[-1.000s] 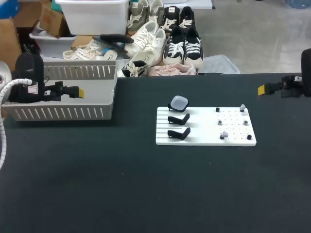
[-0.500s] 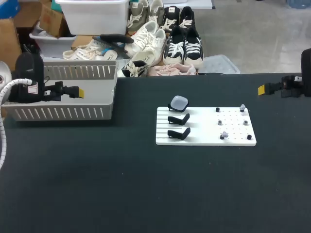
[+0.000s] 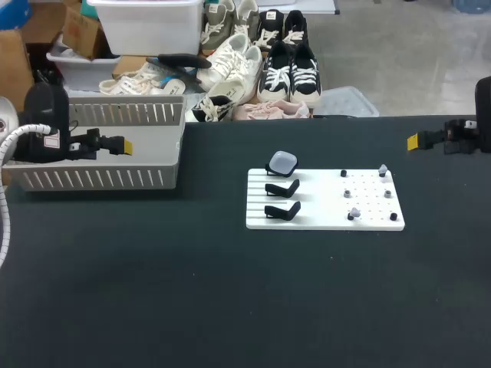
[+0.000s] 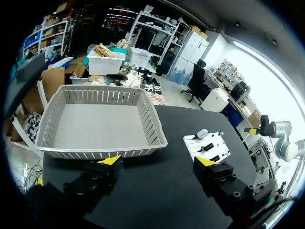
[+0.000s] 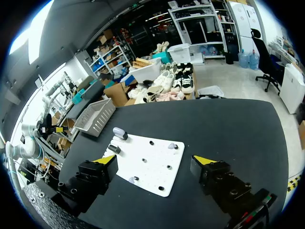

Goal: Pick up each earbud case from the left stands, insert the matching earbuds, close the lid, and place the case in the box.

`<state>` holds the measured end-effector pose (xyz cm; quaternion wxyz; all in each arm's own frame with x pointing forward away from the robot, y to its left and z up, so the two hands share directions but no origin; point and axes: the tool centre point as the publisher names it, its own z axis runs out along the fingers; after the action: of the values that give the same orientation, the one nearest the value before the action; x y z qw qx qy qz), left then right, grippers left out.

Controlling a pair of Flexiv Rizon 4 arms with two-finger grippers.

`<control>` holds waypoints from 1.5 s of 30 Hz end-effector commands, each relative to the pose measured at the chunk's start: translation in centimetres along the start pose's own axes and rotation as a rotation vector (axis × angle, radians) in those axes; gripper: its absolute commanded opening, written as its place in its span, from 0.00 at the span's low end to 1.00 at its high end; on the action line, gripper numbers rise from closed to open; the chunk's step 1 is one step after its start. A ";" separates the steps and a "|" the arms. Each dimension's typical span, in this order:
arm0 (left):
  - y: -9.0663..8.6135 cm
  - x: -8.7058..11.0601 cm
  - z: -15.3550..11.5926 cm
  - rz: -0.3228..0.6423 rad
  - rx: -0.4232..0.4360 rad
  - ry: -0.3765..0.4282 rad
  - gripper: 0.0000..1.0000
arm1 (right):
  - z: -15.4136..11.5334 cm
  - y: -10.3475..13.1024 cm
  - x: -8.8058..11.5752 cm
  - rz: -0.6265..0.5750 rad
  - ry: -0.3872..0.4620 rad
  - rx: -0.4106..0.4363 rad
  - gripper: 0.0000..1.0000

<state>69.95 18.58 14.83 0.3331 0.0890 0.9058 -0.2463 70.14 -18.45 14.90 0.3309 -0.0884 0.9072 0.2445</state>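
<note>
1. The left gripper (image 4: 159,162) is hanging by the grey slatted plastic box (image 3: 100,180) at the far left of the black desk (image 3: 230,307), its fingers spread and holding nothing.
2. The right gripper (image 5: 155,160) is waiting at the desk's far right edge, its fingers likewise spread and empty.
3. One pale, rounded earbud case (image 3: 281,162) is sitting on the farthest stand of the white slotted board (image 3: 318,203). The two nearer black stands (image 3: 282,188) are standing bare.
4. Small pale earbuds (image 3: 383,171) are probably resting on the board's right side, though they are too small to be sure.
5. To do the pickup well, I judge the left arm should be straddling the case's sides squarely and lifting it straight off its stand.
</note>
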 end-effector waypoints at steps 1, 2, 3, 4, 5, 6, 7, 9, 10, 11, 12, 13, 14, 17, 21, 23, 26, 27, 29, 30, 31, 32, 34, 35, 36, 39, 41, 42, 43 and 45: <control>-0.1 -0.1 0.0 0.000 -0.004 0.004 1.00 | 0.0 0.0 0.0 0.000 0.000 0.000 1.00; -0.1 -0.1 0.0 0.000 -0.004 0.004 1.00 | 0.0 0.0 0.0 0.000 0.000 0.000 1.00; -0.1 -0.1 0.0 0.000 -0.004 0.004 1.00 | 0.0 0.0 0.0 0.000 0.000 0.000 1.00; -0.1 -0.1 0.0 0.000 -0.004 0.004 1.00 | 0.0 0.0 0.0 0.000 0.000 0.000 1.00; -0.1 -0.1 0.0 0.000 -0.004 0.004 1.00 | 0.0 0.0 0.0 0.000 0.000 0.000 1.00; -0.1 -0.1 0.0 0.000 -0.004 0.004 1.00 | 0.0 0.0 0.0 0.000 0.000 0.000 1.00; -0.1 -0.1 0.0 0.000 -0.004 0.004 1.00 | 0.0 0.0 0.0 0.000 0.000 0.000 1.00; -0.1 -0.1 0.0 0.000 -0.004 0.004 1.00 | 0.0 0.0 0.0 0.000 0.000 0.000 1.00; -0.1 -0.1 0.0 0.000 -0.004 0.004 1.00 | 0.0 0.0 0.0 0.000 0.000 0.000 1.00; -0.1 -0.1 0.0 0.000 -0.004 0.004 1.00 | 0.0 0.0 0.0 0.000 0.000 0.000 1.00; -0.1 -0.1 0.0 0.000 -0.004 0.004 1.00 | 0.0 0.0 0.0 0.000 0.000 0.000 1.00; -0.1 -0.1 0.0 0.000 -0.004 0.004 1.00 | 0.0 0.0 0.0 0.000 0.000 0.000 1.00; -0.1 -0.1 0.0 0.000 -0.004 0.004 1.00 | 0.0 0.0 0.0 0.000 0.000 0.000 1.00; -0.1 -0.1 0.0 0.000 -0.004 0.004 1.00 | 0.0 0.0 0.0 0.000 0.000 0.000 1.00; -0.1 -0.1 0.0 0.000 -0.004 0.004 1.00 | 0.0 0.0 0.0 0.000 0.000 0.000 1.00; -0.1 -0.1 0.0 0.000 -0.004 0.004 1.00 | 0.0 0.0 0.0 0.000 0.000 0.000 1.00; -0.1 -0.1 0.0 0.000 -0.004 0.004 1.00 | 0.0 0.0 0.0 0.000 0.000 0.000 1.00; -0.1 -0.1 0.0 0.000 -0.004 0.004 1.00 | 0.0 0.0 0.0 0.000 0.000 0.000 1.00; -0.1 -0.1 0.0 0.000 -0.004 0.004 1.00 | 0.0 0.0 0.0 0.000 0.000 0.000 1.00; -0.1 -0.1 0.0 0.000 -0.004 0.004 1.00 | 0.0 0.0 0.0 0.000 0.000 0.000 1.00; -0.1 -0.1 0.0 0.000 -0.004 0.004 1.00 | 0.0 0.0 0.0 0.000 0.000 0.000 1.00; 0.0 -0.1 -0.1 0.009 0.009 0.001 1.00 | 0.0 0.0 0.0 0.000 0.000 0.000 1.00; -0.2 -0.6 -0.1 0.032 0.035 -0.010 1.00 | 0.0 0.0 0.0 0.000 0.000 0.000 1.00; -0.3 -0.8 0.0 0.051 0.040 -0.014 1.00 | 0.0 0.0 0.0 0.000 0.000 0.000 1.00; -0.5 -1.1 0.1 0.077 0.045 -0.018 1.00 | 0.0 0.0 0.0 0.000 0.000 0.000 1.00; -1.1 -2.2 0.6 0.157 0.058 -0.023 1.00 | 0.0 0.0 0.0 0.000 0.000 0.000 1.00; -1.5 -2.9 1.0 0.211 0.072 -0.024 1.00 | 0.0 0.0 0.0 0.000 0.000 0.000 1.00; -1.8 -3.3 1.3 0.248 0.087 -0.022 1.00 | 0.0 0.0 0.0 0.000 0.000 0.000 1.00; -2.1 -3.7 1.5 0.278 0.096 -0.021 1.00 | 0.0 0.0 0.0 0.000 0.000 0.000 1.00; -2.8 -4.6 1.9 0.359 0.120 -0.020 1.00 | 0.0 0.0 0.0 0.000 0.000 0.000 1.00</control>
<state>71.88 15.85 17.55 0.3762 0.2313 0.8686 -0.2248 70.14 -18.45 14.90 0.3309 -0.0884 0.9071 0.2445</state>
